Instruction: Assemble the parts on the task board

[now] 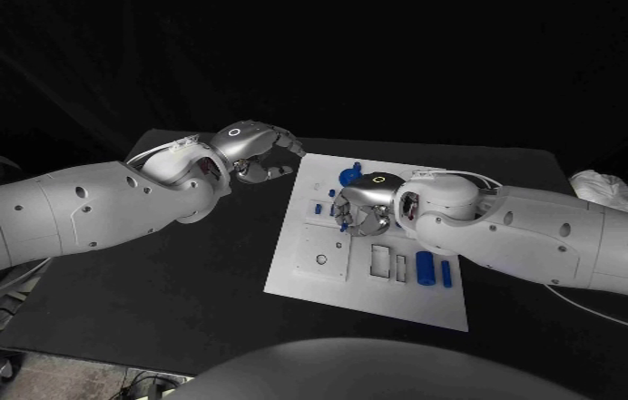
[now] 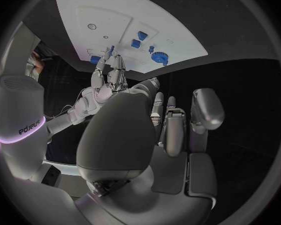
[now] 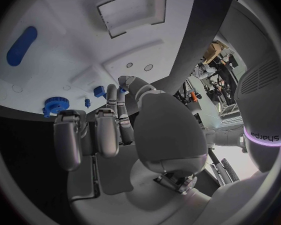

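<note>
The white task board [image 1: 343, 291] lies in the middle of the black table. My right hand [image 1: 363, 208] hovers over the board's middle and pinches a small blue part [image 1: 343, 226] at its fingertips; the left wrist view shows this part [image 2: 110, 50] too. A blue gear [image 1: 351, 176] sits near the board's far edge, also seen as the gear [image 3: 54, 105] in the right wrist view. Two blue bars [image 1: 424, 266] lie side by side at the board's right. My left hand [image 1: 262, 152] hangs just off the board's far left corner, its fingers [image 2: 176, 130] curled in around nothing.
Small blue pieces [image 1: 318, 208] stand left of my right hand. Two rectangular recesses [image 1: 381, 261] open beside the blue bars. A pale crumpled thing [image 1: 600, 184] lies at the table's far right edge. My right forearm [image 1: 524, 228] crosses above the board's right side.
</note>
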Motion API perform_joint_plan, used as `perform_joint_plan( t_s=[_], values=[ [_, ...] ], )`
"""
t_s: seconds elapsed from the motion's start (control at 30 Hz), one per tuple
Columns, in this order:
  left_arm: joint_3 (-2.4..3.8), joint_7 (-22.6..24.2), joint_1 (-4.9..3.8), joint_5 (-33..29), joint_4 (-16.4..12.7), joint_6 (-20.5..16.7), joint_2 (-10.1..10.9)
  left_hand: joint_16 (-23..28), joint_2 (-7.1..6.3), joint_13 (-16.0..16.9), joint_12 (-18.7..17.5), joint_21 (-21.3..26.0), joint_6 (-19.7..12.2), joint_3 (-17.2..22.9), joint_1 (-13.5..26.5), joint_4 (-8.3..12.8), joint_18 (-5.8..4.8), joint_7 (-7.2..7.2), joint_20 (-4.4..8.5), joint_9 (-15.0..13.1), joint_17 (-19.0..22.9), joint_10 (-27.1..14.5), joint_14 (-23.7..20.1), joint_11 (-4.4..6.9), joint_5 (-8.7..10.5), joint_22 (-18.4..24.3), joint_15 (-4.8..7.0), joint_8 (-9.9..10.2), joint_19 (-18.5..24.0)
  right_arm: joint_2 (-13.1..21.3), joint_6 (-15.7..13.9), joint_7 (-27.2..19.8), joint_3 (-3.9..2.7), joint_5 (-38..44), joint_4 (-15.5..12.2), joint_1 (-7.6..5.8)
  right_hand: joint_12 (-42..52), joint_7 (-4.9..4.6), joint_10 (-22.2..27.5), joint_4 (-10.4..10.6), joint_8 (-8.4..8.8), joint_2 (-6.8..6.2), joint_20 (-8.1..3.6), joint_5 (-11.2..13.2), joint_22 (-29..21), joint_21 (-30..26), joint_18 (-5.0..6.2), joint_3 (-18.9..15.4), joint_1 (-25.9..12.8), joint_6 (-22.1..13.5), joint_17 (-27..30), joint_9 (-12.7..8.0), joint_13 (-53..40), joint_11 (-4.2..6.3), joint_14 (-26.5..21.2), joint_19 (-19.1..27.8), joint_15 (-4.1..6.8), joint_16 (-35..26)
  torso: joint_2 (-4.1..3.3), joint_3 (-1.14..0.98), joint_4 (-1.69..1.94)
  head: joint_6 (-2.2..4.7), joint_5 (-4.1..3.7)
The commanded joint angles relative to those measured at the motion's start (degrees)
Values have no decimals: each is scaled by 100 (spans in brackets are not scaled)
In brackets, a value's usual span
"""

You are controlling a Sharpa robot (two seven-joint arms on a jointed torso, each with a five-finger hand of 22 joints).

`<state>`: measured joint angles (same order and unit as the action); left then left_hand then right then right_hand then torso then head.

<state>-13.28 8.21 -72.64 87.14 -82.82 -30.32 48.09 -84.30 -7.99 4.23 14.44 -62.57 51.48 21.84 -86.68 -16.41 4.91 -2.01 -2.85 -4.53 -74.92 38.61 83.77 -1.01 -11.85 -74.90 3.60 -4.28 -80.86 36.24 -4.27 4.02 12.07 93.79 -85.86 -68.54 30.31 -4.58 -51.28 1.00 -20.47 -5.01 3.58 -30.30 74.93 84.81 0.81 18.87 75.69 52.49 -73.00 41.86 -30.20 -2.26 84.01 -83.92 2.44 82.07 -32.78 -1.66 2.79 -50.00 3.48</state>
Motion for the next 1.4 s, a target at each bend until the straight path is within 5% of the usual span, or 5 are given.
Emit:
perform_joint_plan(
  t_s=[0.03, 1.4],
  values=[
    [3, 7, -2, -28, -2, 61, -17, -2, 6, -6, 25, 20, -13, 37, -29, -3, 10, 11, -15, 6, -286, 31, 5, 7, 4, -846, -30, 4, -26, -17, -66, 38, -2, 184, -19, 36, -40, -12, -18, 3, -5, 13, 54, -35, 1286, -32, 83, 45, -24, 31, 21, 8, 9, -43, -21, -190, -47, -41, 1, 1, 3, 0, -11],
    [0, -58, 0, -33, 41, 161, -78, 2, 20, -12, 29, 28, -18, 60, -53, 14, 11, -2, -21, 8, -277, 31, 0, -4, -3, -844, -37, 9, -23, -134, 174, 79, 2, 192, 28, 173, -42, -19, -24, -2, -2, 16, 61, -37, 1284, -38, 85, 51, -23, 35, 23, 11, 11, -46, -23, -185, -53, -42, 3, -6, -6, 0, -23]
  ],
)
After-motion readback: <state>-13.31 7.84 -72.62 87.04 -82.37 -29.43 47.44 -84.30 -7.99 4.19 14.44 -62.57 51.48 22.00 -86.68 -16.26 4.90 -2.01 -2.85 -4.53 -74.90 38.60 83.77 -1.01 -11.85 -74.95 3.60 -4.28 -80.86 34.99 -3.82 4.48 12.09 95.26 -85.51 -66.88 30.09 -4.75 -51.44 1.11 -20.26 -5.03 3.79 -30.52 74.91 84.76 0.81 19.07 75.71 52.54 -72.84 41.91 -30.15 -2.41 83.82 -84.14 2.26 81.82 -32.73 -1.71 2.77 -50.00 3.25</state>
